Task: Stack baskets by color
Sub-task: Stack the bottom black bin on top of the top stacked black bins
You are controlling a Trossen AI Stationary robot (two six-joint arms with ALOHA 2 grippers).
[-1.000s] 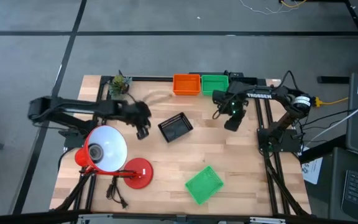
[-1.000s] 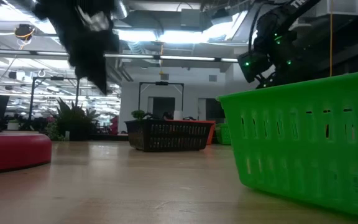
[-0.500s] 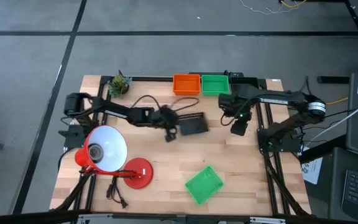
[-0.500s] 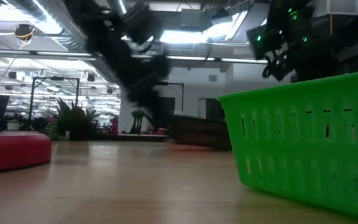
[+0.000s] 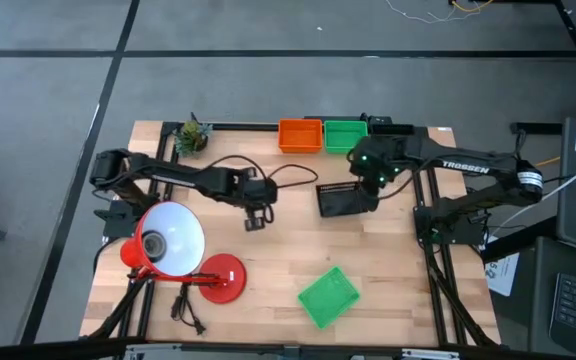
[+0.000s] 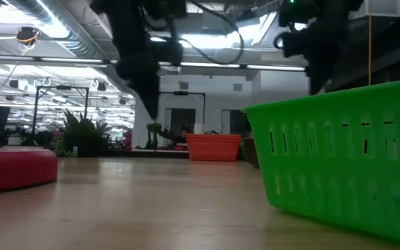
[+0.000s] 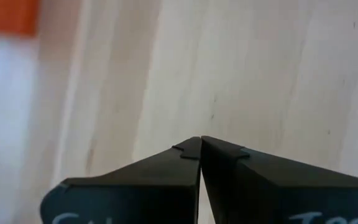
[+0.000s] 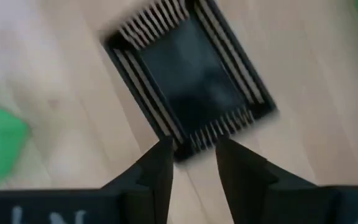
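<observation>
A black basket [image 5: 340,200] rests flat on the table at middle right; the right wrist view shows it from above [image 8: 188,87]. My right gripper [image 8: 194,149] hangs open over its near end, touching nothing, and shows in the high view at the basket's far right corner [image 5: 366,183]. My left gripper [image 5: 255,222] is shut over bare wood at the table's middle [image 7: 201,140], left of the black basket. An orange basket [image 5: 300,135] and a green basket [image 5: 346,133] sit side by side at the far edge. Another green basket [image 5: 328,296] lies near the front.
A red desk lamp with a white shade [image 5: 168,240] and round base [image 5: 223,278] stands at the near left. A small plant [image 5: 193,135] sits at the far left corner. In the low view the near green basket [image 6: 339,160] fills the right side.
My left gripper has swept toward the table's right edge, then drawn back a little. The black basket has slid along the table from the middle toward the right and turned about. My right gripper has risen and tipped downward over where the basket now lies.
</observation>
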